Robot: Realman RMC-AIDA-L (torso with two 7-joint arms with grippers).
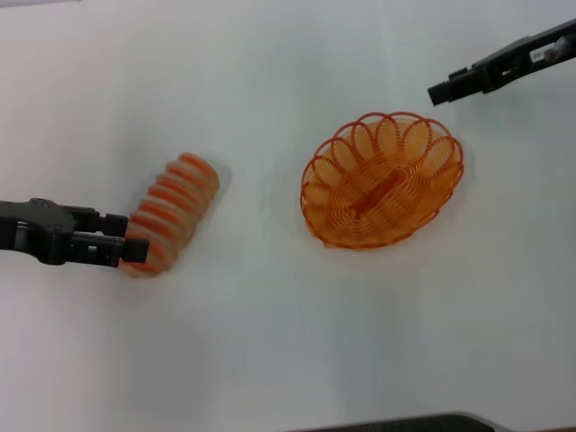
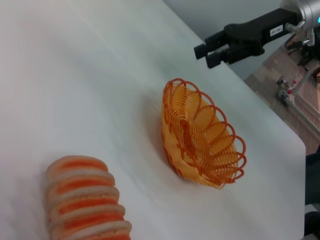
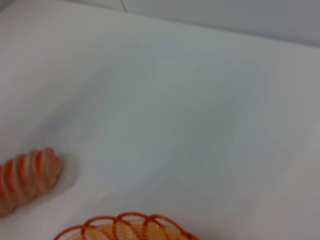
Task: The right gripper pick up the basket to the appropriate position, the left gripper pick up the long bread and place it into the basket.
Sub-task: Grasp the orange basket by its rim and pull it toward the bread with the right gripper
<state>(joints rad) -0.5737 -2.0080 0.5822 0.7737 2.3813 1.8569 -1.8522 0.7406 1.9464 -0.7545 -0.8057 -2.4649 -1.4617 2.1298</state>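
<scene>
Left gripper [image 1: 135,243] at diagonal long bread [image 1: 171,211].

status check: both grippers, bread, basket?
Left gripper at near end of long bread, not lifted. Right gripper off the basket, holding nothing. Basket empty on white table; path between unobstructed.

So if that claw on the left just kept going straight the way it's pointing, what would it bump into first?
The left gripper points at the near end of the long bread, and its fingertips already look to be at that end. It would meet the loaf first, though whether they touch yet is unclear.
</scene>
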